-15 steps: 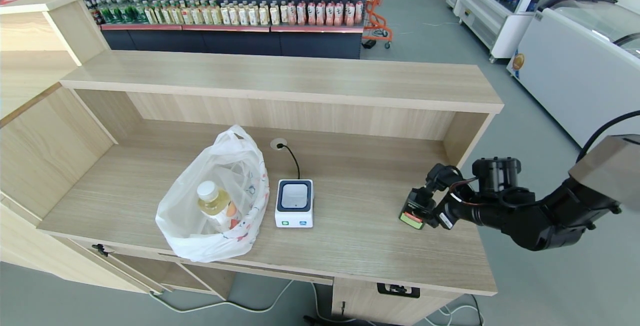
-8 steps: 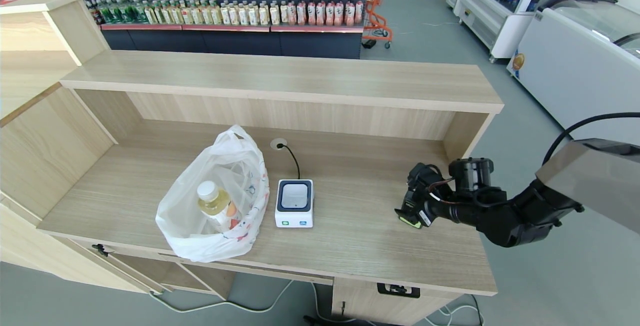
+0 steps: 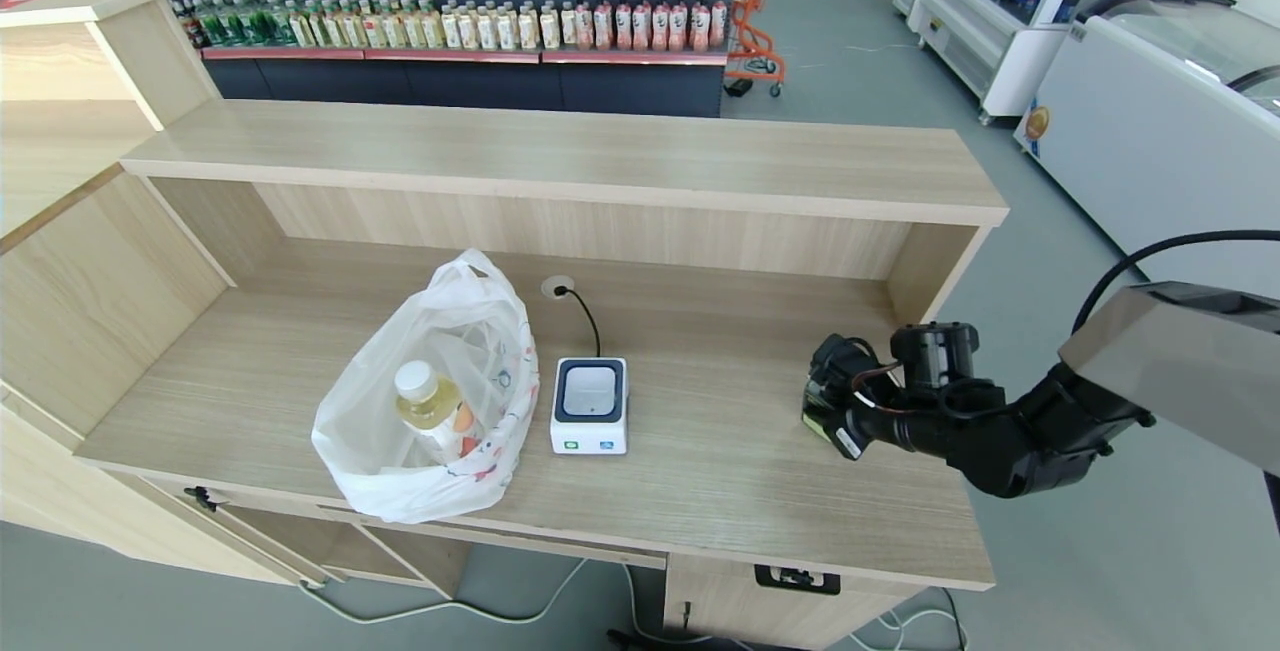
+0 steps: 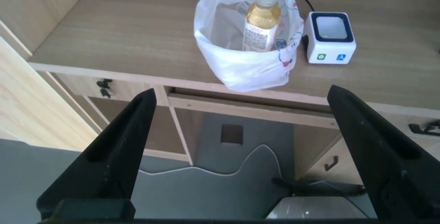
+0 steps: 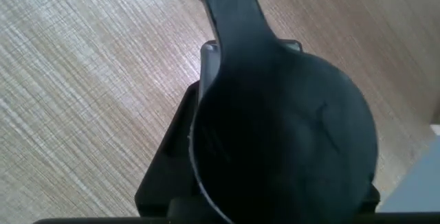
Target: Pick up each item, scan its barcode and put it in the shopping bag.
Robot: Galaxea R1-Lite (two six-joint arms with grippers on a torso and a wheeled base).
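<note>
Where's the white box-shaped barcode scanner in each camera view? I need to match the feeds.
Head view: white box-shaped barcode scanner on the wooden counter, beside the white plastic shopping bag.
Left wrist view: scanner on the counter, beside the bag.
Right wrist view: not in it.
Shared landmark: the bag.

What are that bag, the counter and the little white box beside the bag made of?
Shopping bag: thin plastic film, translucent and crinkled; the bottle shows through it.
Counter: pale wood-grain board, matte, probably laminate rather than solid wood.
Scanner: smooth white hard plastic casing, with a dark-framed glossy window on top, likely glass or clear plastic.
</note>
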